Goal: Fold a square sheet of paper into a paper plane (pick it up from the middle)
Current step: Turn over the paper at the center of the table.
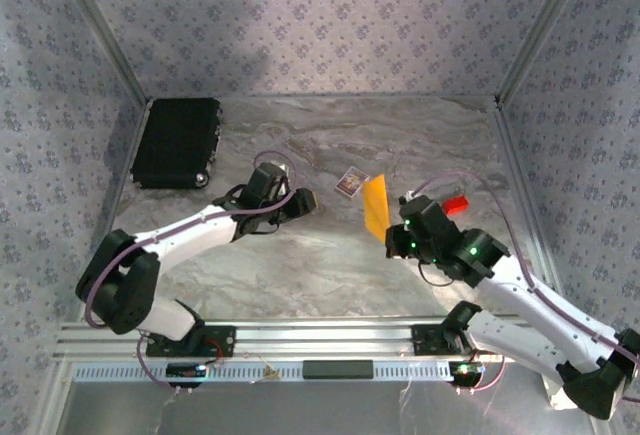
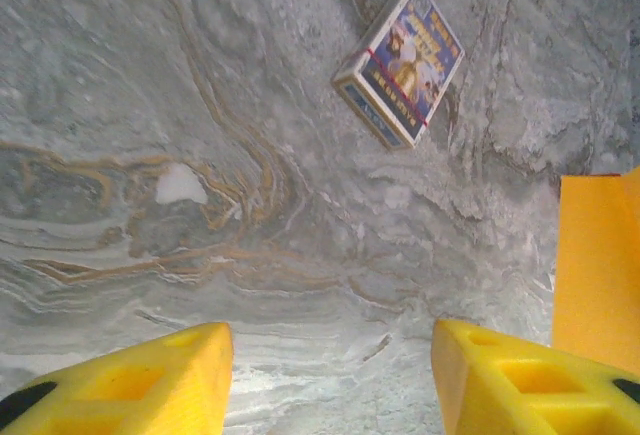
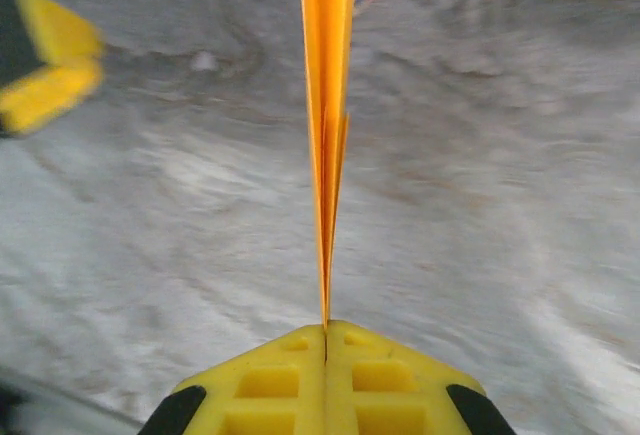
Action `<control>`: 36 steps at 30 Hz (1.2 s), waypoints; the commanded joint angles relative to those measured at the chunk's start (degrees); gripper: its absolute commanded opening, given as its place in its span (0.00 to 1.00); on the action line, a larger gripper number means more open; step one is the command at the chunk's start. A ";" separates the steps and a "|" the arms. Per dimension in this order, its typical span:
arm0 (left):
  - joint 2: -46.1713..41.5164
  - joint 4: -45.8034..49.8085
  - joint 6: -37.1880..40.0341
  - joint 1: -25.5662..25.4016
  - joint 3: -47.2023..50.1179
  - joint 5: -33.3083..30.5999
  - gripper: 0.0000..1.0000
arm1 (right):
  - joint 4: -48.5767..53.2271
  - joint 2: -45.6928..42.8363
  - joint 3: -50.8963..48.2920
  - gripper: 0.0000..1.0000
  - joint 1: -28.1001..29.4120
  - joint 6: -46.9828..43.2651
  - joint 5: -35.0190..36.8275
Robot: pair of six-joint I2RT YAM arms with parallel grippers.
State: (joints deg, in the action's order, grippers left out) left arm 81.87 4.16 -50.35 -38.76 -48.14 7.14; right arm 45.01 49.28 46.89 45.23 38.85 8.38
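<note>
Yellow fingers (image 3: 270, 380) of the right gripper (image 3: 326, 327) are pressed together on the near end of the orange-yellow paper (image 3: 328, 105), which is folded into a narrow, multi-layer strip. Its long axis runs straight out from the fingertips. The free end points toward the far wall and the small patterned card (image 1: 348, 183). From the right wrist the strip appears edge-on, its layers fanning slightly.

The left gripper (image 2: 330, 340) hovers over the marble table (image 1: 330, 265) with jaws spread and empty, just left of the strip. A red block (image 1: 456, 205) lies right of the right gripper. A black case (image 1: 178, 142) sits at far left.
</note>
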 commanded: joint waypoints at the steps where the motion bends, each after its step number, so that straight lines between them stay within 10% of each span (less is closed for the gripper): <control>1: -3.62 2.31 4.23 -0.47 1.27 -3.88 0.56 | 13.28 4.18 3.13 0.00 7.31 -0.62 18.98; 6: -7.55 1.66 4.92 -0.47 3.64 -7.02 0.61 | 28.66 13.75 9.81 0.00 18.78 11.80 41.95; 9: -9.01 3.05 5.34 -0.45 3.97 -9.59 0.63 | 31.35 19.05 10.97 0.00 21.09 13.54 43.90; 19: -15.91 5.51 2.08 -0.24 8.04 -19.05 0.70 | 13.48 33.25 10.67 0.05 24.86 -0.95 28.63; 30: -14.85 5.59 -0.10 1.59 9.56 -15.99 0.71 | -2.30 35.60 9.92 0.12 21.52 -6.62 8.59; 36: -14.15 5.51 -0.18 2.02 9.48 -14.74 0.70 | -8.37 34.16 8.68 0.37 16.97 -7.24 -4.46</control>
State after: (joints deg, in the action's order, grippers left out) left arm 67.20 9.23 -50.00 -37.21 -38.63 -8.43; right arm 40.73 84.55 56.45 63.90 32.14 12.23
